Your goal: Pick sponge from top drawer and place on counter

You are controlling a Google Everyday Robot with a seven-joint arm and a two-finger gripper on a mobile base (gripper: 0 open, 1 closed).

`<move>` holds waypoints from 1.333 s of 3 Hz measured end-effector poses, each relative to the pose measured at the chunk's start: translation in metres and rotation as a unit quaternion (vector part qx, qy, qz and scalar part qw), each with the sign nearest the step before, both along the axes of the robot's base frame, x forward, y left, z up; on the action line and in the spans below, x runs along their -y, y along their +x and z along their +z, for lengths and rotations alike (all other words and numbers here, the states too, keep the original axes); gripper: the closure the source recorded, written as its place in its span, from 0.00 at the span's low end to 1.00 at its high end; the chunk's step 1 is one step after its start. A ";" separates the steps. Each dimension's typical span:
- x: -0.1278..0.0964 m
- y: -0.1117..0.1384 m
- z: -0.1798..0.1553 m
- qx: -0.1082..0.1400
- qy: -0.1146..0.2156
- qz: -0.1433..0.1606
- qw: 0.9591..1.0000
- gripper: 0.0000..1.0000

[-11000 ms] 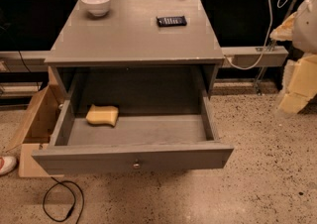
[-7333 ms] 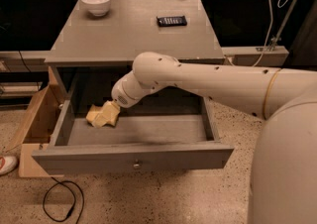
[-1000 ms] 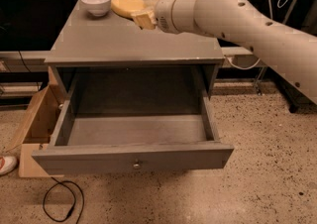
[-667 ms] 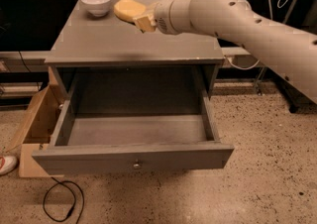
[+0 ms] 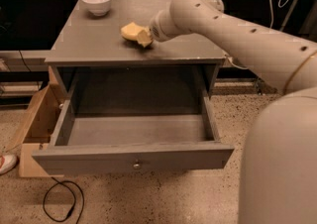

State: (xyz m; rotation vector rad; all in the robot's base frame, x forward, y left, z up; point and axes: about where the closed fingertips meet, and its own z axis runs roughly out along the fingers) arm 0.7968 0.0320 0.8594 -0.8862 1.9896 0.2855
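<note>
The pale-yellow sponge (image 5: 130, 31) lies low on the grey counter (image 5: 94, 39), near its middle. My gripper (image 5: 145, 36) is at the sponge's right end, its tan fingers closed on that end, with the white arm reaching in from the right. The top drawer (image 5: 133, 152) is pulled fully out below the counter and its inside is bare. Its small round knob (image 5: 136, 165) shows on the front panel.
A white bowl (image 5: 97, 2) stands at the counter's back left corner. A cardboard box (image 5: 35, 124) sits on the speckled floor left of the cabinet, with a shoe (image 5: 6, 162) and a black cable loop (image 5: 62, 200) near it. My arm's body fills the right foreground.
The gripper has carried the sponge forward and down from above the counter's back to the counter's middle, level with its surface. Earlier still, the sponge lay in the drawer.
</note>
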 end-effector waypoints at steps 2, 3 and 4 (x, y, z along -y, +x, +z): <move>0.002 0.005 -0.011 -0.015 -0.007 -0.001 1.000 0.62; 0.002 0.005 -0.012 -0.015 -0.007 -0.001 1.000 0.39; 0.002 0.005 -0.013 -0.015 -0.002 0.003 1.000 0.15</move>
